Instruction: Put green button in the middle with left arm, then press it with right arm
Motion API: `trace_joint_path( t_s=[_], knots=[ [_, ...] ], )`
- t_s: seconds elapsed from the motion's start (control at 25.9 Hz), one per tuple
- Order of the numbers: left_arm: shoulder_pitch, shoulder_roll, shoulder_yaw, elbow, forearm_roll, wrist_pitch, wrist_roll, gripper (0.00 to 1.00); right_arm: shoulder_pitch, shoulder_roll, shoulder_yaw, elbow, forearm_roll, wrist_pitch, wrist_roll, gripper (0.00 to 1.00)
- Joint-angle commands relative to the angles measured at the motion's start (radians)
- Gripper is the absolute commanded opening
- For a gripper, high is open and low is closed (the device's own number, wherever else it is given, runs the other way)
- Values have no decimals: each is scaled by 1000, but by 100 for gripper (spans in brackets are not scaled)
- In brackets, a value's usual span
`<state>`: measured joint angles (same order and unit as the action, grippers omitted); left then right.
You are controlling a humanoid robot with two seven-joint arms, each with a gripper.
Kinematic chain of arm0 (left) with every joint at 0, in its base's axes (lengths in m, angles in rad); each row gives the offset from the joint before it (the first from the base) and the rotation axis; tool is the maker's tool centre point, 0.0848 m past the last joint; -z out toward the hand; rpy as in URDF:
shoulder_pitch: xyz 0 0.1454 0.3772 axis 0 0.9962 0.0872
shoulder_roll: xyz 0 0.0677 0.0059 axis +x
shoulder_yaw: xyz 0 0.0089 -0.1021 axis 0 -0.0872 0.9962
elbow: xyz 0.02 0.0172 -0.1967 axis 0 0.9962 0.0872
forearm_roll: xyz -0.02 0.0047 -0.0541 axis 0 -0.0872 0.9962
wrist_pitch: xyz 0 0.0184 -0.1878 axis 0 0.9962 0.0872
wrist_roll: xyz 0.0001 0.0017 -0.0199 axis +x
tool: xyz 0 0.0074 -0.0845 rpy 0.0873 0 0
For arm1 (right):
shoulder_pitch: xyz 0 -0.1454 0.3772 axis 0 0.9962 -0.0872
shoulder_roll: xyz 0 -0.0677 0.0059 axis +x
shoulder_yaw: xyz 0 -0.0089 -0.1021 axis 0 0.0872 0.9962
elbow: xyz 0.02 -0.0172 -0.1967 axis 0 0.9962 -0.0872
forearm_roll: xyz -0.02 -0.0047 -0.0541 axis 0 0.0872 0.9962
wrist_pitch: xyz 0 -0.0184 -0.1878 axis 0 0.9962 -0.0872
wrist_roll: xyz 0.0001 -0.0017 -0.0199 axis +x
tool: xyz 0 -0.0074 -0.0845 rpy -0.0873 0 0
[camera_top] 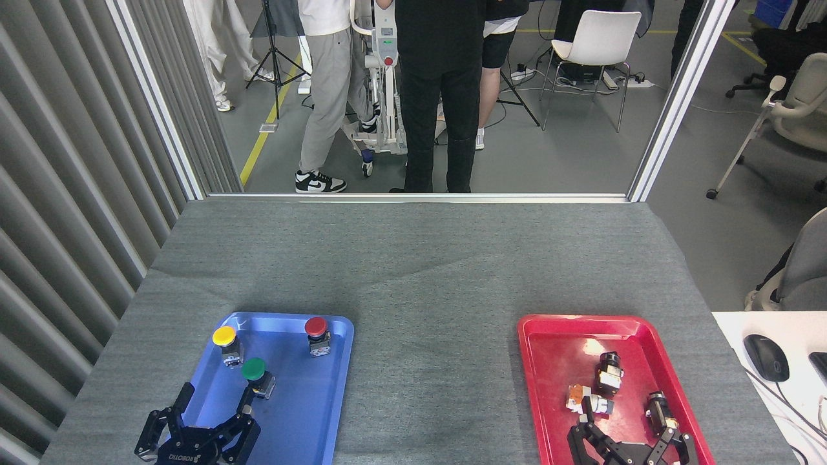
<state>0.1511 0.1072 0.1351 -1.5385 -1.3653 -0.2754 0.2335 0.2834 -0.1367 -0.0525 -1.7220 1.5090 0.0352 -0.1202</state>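
Round green, yellow and red button caps topped grey-silver bases in a glossy blue plastic tray; a red plastic tray lay on the counter's plain grey felt cloth.

Our left gripper and right gripper are cut off by the near edge, arms out of sight. The people beyond the table are cropped above the waist. On the right, a mouse shows, the dark object beside it clipped.

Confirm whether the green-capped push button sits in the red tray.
No: the green-capped push button stands in the blue plastic tray, beside the left gripper.
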Motion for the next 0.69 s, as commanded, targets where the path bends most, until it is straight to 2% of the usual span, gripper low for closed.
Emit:
trace_joint_path(
  t_s=[0.0, 0.31, 0.66],
  knots=[
    [-1, -1, 0, 1, 5, 5, 0, 99, -24, -1, 2, 10, -3, -3, 1, 100],
    [-4, 5, -2, 5, 0, 7, -2, 99, -21, -9, 2, 18, -3, -3, -2, 100],
    [-7, 0, -2, 14, 5, 16, -2, 99, -16, 9, 3, 18, -1, 6, -1, 100]
  ],
)
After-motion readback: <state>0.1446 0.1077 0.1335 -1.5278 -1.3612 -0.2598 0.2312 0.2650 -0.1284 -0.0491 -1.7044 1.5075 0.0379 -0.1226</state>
